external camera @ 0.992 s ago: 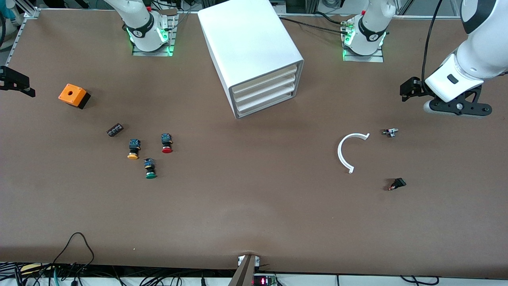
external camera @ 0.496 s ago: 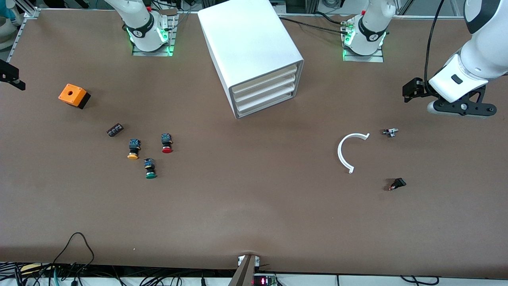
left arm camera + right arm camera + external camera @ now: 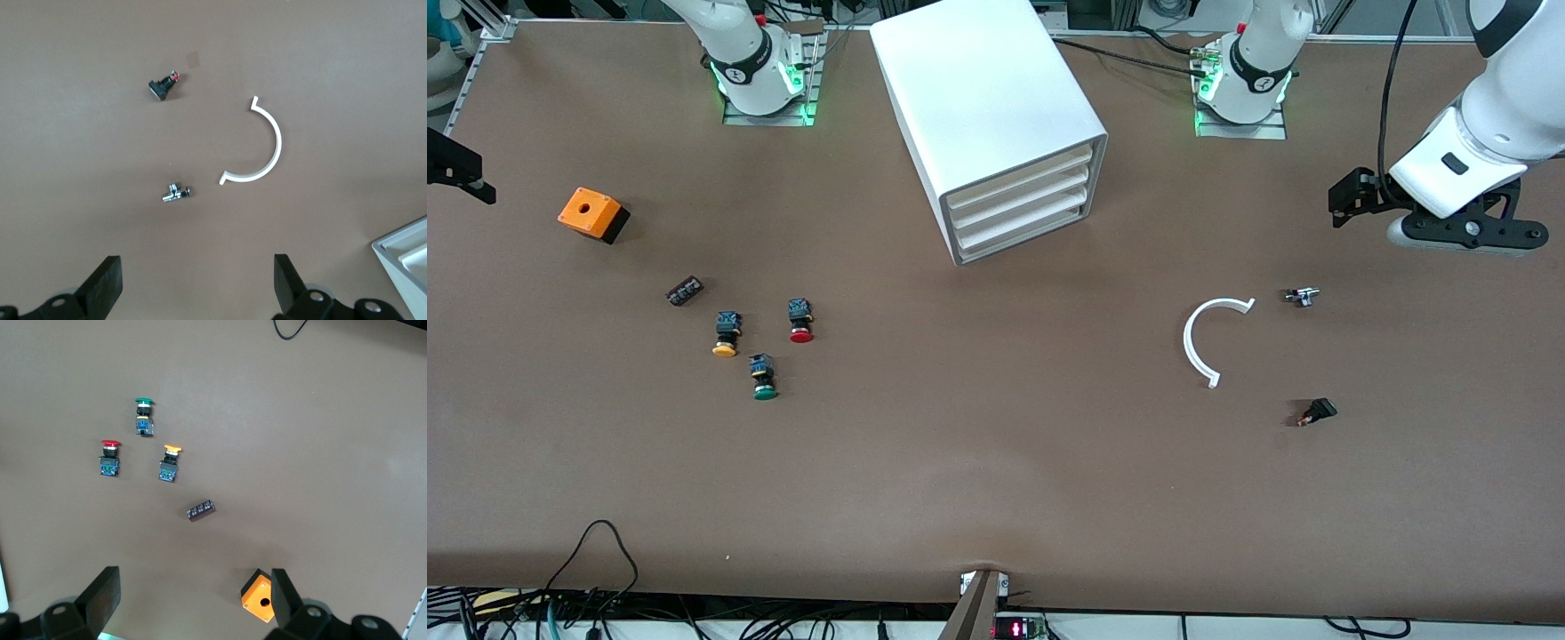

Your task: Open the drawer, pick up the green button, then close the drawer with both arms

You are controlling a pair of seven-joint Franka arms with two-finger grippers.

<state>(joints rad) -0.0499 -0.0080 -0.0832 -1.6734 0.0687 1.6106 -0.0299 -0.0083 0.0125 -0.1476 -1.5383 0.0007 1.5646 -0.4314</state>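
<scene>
Drawer: cabinet [image 3: 996,124] sits mid-surface between the arm bases, its four drawers [image 3: 1021,206] all shut; plain fronts, no handle showing, likely light plastic that slides easily, so hook a front edge.
Button: green button [image 3: 764,380] lies out on the surface toward the right arm's end, nearest the front camera of three, beside the yellow-capped button [image 3: 726,335] and red-capped button [image 3: 800,322]; small, rigid, probably apt to roll; pinch the black body.
Left gripper [image 3: 197,287]: jaws apart, empty, over bare surface near a white arc [image 3: 257,143].
Right gripper [image 3: 193,603]: jaws apart, empty, over the orange box [image 3: 259,595].
Views: right wrist view shows cap colours plainly; only the front view shows the drawer fronts whole.
</scene>
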